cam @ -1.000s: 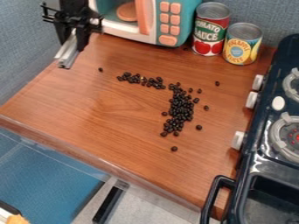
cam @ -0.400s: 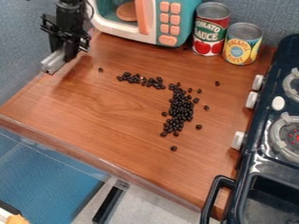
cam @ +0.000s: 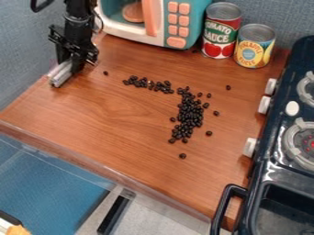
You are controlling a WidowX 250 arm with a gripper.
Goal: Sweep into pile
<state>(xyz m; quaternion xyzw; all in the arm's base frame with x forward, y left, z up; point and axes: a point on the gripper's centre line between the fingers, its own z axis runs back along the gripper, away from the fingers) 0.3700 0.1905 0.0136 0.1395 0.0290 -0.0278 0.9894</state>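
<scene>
While the black two-finger gripper (cam: 66, 73) hangs over the left edge of the brown wood-grain counter (cam: 110, 133), near its back left corner, it is clamped on a silver-grey ridged strip (cam: 60, 75) that slants down to the left. To the right of it, well apart, lie the small shiny black beans (cam: 190, 114): a thin band towards the back bends into a thick cluster right of the counter's middle, with single beans scattered around. Blue-grey fabric walls (cam: 27, 50) rise behind and to the left; a textured blue surface (cam: 52, 179) lies past the front edge. Along the back edge stands a teal-and-white toy microwave (cam: 199, 18), an orange disc (cam: 133, 12) inside, then a tall red can (cam: 221, 34) and a shorter yellow-and-blue can (cam: 253, 48). A dark toy stove (cam: 273, 137) with a black basin (cam: 285, 209) borders the right edge.
</scene>
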